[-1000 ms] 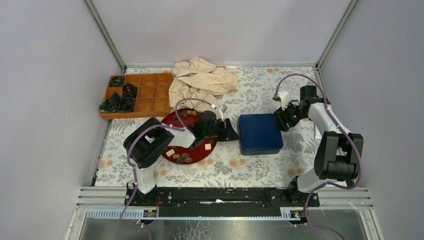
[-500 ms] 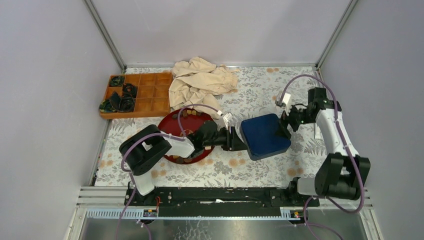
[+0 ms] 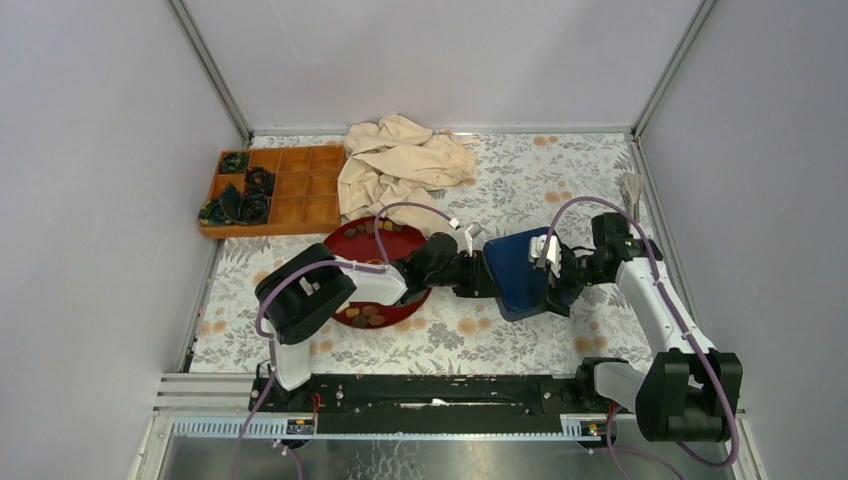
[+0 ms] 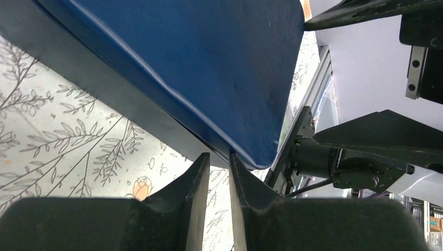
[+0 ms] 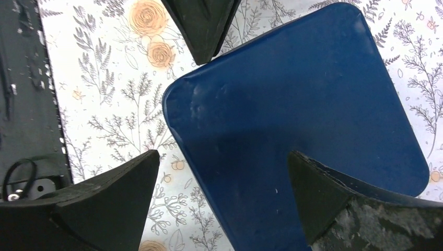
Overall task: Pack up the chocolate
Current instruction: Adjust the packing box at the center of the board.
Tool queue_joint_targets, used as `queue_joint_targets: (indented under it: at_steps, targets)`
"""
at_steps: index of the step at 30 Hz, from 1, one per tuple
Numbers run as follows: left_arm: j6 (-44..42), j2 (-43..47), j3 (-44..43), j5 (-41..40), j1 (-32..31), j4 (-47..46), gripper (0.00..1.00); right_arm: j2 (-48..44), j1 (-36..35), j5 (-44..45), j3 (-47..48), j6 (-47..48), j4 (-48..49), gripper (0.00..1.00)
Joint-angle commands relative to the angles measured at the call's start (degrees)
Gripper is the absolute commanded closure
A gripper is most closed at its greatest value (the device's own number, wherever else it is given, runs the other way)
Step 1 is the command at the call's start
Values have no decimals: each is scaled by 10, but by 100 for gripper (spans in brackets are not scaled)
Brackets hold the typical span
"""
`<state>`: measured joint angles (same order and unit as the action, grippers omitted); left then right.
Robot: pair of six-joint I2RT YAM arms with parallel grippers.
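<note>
My right gripper [image 5: 223, 157] stood wide open astride the blue box [image 5: 292, 120], my left gripper [image 4: 219, 156] nearly closed at its edge, hold unclear; the chocolate [image 3: 366, 313] lay on the red plate [image 3: 345, 240] left of the box, light and brittle by my judgement, best pinched gently by its sides

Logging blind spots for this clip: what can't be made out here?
Blue box: contents, every view, its own top covers them.
Chocolate on red plate: full count, top view, left arm covers part.
Left gripper: grip on box edge, wrist view unclear.
Orange tray: dark items, top view, too small.
</note>
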<state>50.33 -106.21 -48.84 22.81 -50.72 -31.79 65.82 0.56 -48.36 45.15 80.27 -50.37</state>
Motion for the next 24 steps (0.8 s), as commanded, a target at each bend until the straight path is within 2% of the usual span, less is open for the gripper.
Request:
queue_joint_targets:
  at_steps: [1, 6, 12, 24]
  targets:
    - [-22, -18, -52, -11, -4, 28, 74, -22, -24, 20, -20, -5, 41, 0]
    - [-15, -47, -93, 2, -6, 28, 72, -40, -81, 59, -43, -46, 78, 0]
    - [6, -68, -108, 9, -10, -23, 71, -56, -87, 104, -39, -104, 112, 1]
    - [8, 25, 32, -69, -8, -123, 64, -83, -128, 165, -74, -198, 157, 9]
